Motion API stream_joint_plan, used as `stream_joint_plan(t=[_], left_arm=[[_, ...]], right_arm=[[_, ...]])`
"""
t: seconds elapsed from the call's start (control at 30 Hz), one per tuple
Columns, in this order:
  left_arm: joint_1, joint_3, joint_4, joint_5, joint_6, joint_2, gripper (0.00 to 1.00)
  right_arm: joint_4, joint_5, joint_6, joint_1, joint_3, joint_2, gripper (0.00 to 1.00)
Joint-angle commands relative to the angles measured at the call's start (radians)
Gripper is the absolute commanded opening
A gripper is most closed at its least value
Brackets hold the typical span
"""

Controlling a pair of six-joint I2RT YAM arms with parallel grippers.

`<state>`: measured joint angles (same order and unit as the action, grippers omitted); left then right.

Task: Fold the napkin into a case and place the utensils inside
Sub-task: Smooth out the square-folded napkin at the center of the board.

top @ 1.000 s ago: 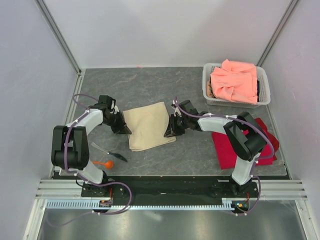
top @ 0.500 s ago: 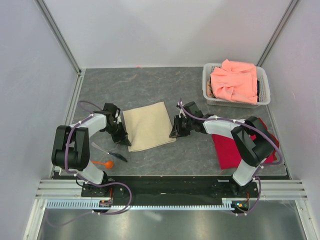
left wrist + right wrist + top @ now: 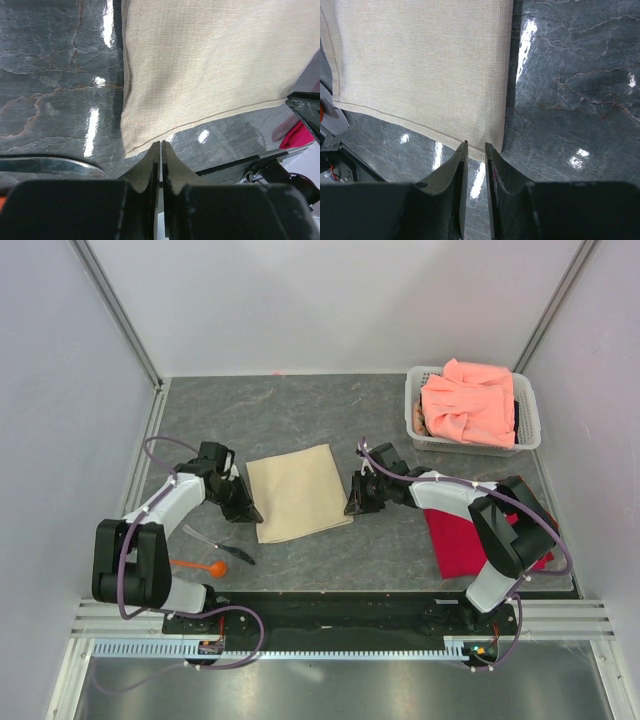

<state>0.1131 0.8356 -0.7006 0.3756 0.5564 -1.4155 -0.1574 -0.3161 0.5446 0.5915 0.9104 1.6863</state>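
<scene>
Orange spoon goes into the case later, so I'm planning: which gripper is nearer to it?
Left. The left gripper sits at the napkin's near-left corner, a short way from the spoon; the right gripper is across the napkin, at its near-right corner.

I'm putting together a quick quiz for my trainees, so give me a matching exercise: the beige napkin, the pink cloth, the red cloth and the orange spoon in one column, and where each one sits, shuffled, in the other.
Column one
1. napkin
2. pink cloth
3. red cloth
4. spoon

Column two
A. heaped in the white basket
B. on the table, near left
C. spread flat, mid-table
D. lying near right

Pairs: 1-C, 2-A, 3-D, 4-B
</scene>
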Motion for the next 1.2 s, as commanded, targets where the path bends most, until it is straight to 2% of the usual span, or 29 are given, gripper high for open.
stream_joint_plan(t=[0.0, 0.2, 0.3, 0.5, 0.6, 0.67, 0.8, 0.97, 1.17], left_arm=[[-0.003, -0.042, 0.030, 0.043, 0.045, -0.058, 0.07], [0.002, -0.072, 0.056, 0.017, 0.045, -0.143, 0.03], [0.002, -0.064, 0.052, 0.016, 0.024, -0.123, 0.03], [-0.009, 0.051, -0.007, 0.038, -0.015, -0.046, 0.08], [-0.030, 0.135, 0.009, 0.068, -0.010, -0.051, 0.13], [-0.056, 0.210, 0.035, 0.081, 0.000, -0.106, 0.13], [-0.084, 0.330, 0.069, 0.071, 0.020, -0.250, 0.09], [-0.102, 0.451, 0.067, 0.017, 0.004, -0.385, 0.07], [-0.110, 0.546, 0.064, -0.045, -0.016, -0.548, 0.05]], right_arm=[[-0.002, 0.009, -0.009, 0.002, 0.019, -0.050, 0.27], [0.054, 0.005, 0.000, 0.002, -0.031, 0.004, 0.26], [0.035, 0.046, -0.012, 0.002, -0.041, 0.010, 0.25], [-0.121, 0.208, -0.101, 0.001, 0.039, -0.040, 0.19], [-0.151, 0.213, -0.112, 0.011, 0.100, -0.060, 0.20], [-0.162, 0.201, -0.107, 0.028, 0.157, -0.045, 0.20], [-0.119, 0.076, -0.054, 0.054, 0.209, -0.002, 0.20], [-0.030, 0.023, -0.009, 0.064, 0.145, 0.004, 0.18], [0.021, 0.075, -0.023, 0.053, 0.015, 0.029, 0.15]])
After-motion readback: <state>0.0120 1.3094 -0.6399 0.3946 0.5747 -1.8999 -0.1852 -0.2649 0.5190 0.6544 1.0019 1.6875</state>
